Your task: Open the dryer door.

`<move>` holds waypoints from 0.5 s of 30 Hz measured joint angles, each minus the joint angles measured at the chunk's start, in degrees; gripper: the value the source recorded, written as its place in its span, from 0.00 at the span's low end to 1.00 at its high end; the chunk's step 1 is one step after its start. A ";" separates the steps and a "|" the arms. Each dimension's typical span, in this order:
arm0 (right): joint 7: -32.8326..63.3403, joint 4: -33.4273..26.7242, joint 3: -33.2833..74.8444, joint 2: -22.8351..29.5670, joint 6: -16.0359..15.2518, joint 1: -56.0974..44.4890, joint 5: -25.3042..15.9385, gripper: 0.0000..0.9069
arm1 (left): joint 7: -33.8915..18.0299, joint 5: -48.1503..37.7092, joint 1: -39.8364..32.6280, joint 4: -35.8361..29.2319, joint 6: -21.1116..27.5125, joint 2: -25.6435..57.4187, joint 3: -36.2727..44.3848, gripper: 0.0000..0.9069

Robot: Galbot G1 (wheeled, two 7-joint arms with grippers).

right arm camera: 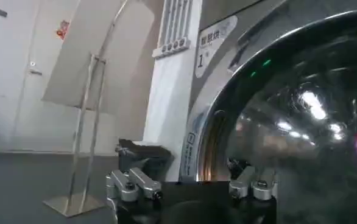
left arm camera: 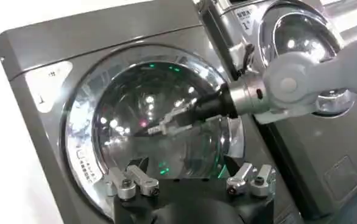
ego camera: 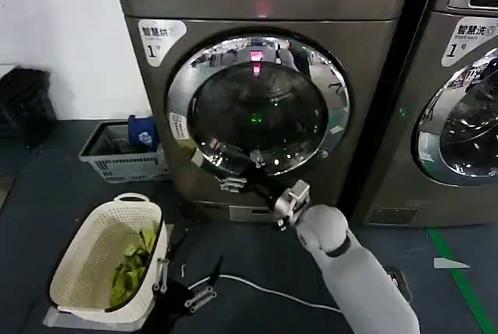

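— Right gripper (ego camera: 233,184)?
— Spread wide, pinching nothing, right at the lower left rim of the dryer door (ego camera: 261,104).
— Left gripper (ego camera: 189,297)?
— Spread too, empty, low down by the cream basket (ego camera: 78,260).
— And the door?
— Shut flat on the dryer's front. Probably heavy, stiff and slippery, with breakable glass. Best to hook the rim's left edge and pull.
— How many?
— One dryer door, two grippers, one cream basket, one grey basket (ego camera: 124,159).

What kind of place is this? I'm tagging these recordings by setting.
Most likely a shared laundry room or laundromat. Two numbered front-loading machines stand side by side: the dryer, its round dryer door shut, and a second machine. Two laundry baskets sit on the dark floor.
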 joint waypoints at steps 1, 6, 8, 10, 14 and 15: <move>-0.09 -0.50 -0.29 0.16 0.02 0.51 0.03 1.00 | -0.01 0.04 0.03 0.00 -0.01 -0.01 0.00 1.00; -0.35 -3.21 -1.50 0.87 0.15 3.08 0.48 1.00 | -0.07 0.13 0.43 -0.27 -0.12 -0.02 -0.17 1.00; -0.41 -4.18 -1.99 1.09 0.23 4.08 0.56 1.00 | -0.09 0.14 0.57 -0.29 -0.15 -0.02 -0.25 1.00; -0.44 -5.00 -2.44 1.40 0.30 5.05 0.60 1.00 | -0.10 0.14 0.67 -0.33 -0.19 -0.03 -0.33 1.00; -0.45 -6.69 -2.84 2.07 0.34 6.47 0.61 1.00 | -0.12 0.14 0.68 -0.33 -0.20 -0.19 -0.41 1.00; -0.47 -7.13 -2.92 2.23 0.35 6.79 0.61 1.00 | -0.13 0.14 0.64 -0.33 -0.21 -0.20 -0.41 1.00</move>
